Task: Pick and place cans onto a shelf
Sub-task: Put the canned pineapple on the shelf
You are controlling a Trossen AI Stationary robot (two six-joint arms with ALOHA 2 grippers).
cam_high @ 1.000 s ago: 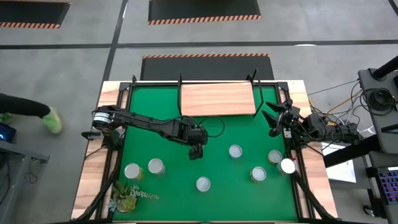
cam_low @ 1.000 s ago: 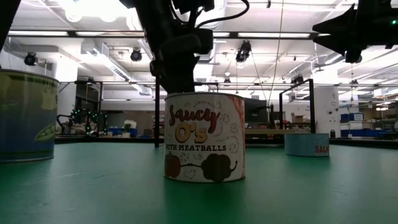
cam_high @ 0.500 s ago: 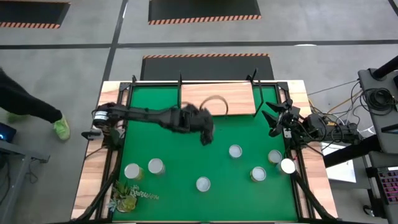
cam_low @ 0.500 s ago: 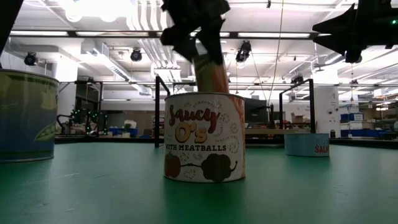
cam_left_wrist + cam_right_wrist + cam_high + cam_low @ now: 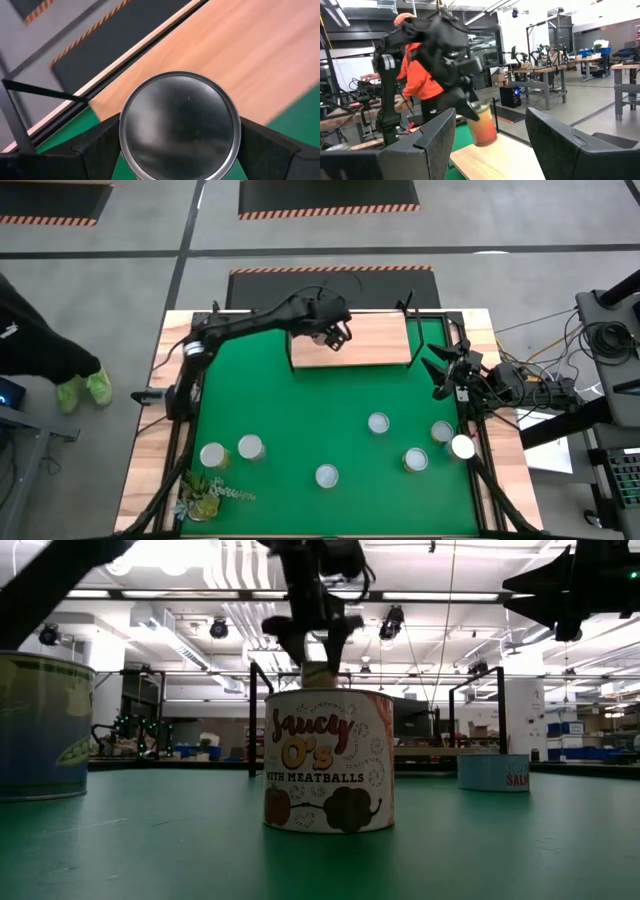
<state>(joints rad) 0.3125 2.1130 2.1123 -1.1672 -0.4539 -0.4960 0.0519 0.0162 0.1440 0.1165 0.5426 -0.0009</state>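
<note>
Since a second ago the left arm has swung from mid-table up to the far edge, and its left gripper (image 5: 335,332) now hangs over the left part of the shelf (image 5: 375,345), carrying a can (image 5: 179,124). Both fingers (image 5: 100,147) press the sides of that can, jaws spread wide around it; the left wrist view shows its round silver top, with the light wood board and a strip of green mat (image 5: 300,420) beyond it. Seen from the right wrist view, the held can (image 5: 481,125) is tilted, orange and tan, above the board; its label cannot be read.

Nearest the low camera stands a can (image 5: 329,761) printed "Saucy O's WITH MEATBALLS", with a tomato and a dark meatball drawn below. A blue can (image 5: 40,727) at the left edge shows a pea pod. A farther can (image 5: 493,772) reads "SAL", the rest cut off.

Seven cans remain on the mat. Parked at the table's right edge, the right gripper (image 5: 440,370) has its fingers apart and holds nothing.

A person in an orange top (image 5: 417,75) stands in the room behind.
</note>
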